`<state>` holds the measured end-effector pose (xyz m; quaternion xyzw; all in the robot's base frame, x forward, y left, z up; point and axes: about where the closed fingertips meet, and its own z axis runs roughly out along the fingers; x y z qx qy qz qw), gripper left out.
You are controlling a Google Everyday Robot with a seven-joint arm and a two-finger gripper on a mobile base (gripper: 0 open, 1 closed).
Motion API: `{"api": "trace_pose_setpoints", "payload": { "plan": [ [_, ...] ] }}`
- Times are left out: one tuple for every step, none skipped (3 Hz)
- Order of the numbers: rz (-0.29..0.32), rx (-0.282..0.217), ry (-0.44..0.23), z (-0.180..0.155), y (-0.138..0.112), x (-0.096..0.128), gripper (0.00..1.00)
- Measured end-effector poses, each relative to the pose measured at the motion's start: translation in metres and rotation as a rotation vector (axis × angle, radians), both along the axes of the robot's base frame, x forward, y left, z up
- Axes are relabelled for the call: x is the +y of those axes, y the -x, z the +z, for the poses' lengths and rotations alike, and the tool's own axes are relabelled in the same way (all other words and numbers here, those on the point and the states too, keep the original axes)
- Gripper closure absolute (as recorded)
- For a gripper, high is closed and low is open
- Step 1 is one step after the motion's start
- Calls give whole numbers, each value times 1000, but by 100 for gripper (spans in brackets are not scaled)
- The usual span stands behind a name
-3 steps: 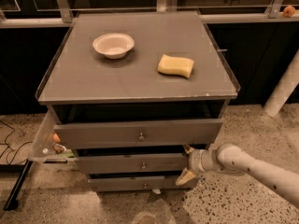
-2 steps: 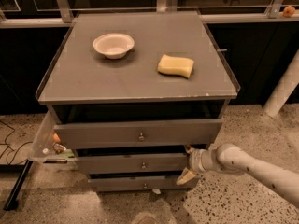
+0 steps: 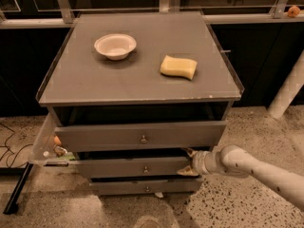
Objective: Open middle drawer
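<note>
A grey cabinet has three stacked drawers. The middle drawer [image 3: 135, 167] has a grey flat front and a small round metal knob [image 3: 146, 169]; it stands slightly out. Above it the widest drawer [image 3: 137, 136] is pulled out further. The narrowest drawer [image 3: 142, 186] sits below. My gripper [image 3: 190, 162] is at the right end of the middle drawer's front, its pale fingertips [image 3: 186, 172] against the drawer's edge. My white arm [image 3: 256, 171] reaches in from the lower right.
A white bowl [image 3: 115, 45] and a yellow sponge [image 3: 178, 66] lie on the cabinet top [image 3: 142, 80]. A clear side bin [image 3: 47, 146] with small items hangs on the cabinet's left. A white post [image 3: 287, 89] stands at the right. Speckled floor surrounds the cabinet.
</note>
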<state>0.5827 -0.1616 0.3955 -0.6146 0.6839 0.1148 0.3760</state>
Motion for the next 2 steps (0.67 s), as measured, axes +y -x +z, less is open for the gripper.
{"api": "trace_pose_setpoints", "payload": {
  "plan": [
    [0, 0, 0, 5, 0, 0, 66],
    [0, 0, 0, 9, -2, 0, 89]
  ]
}}
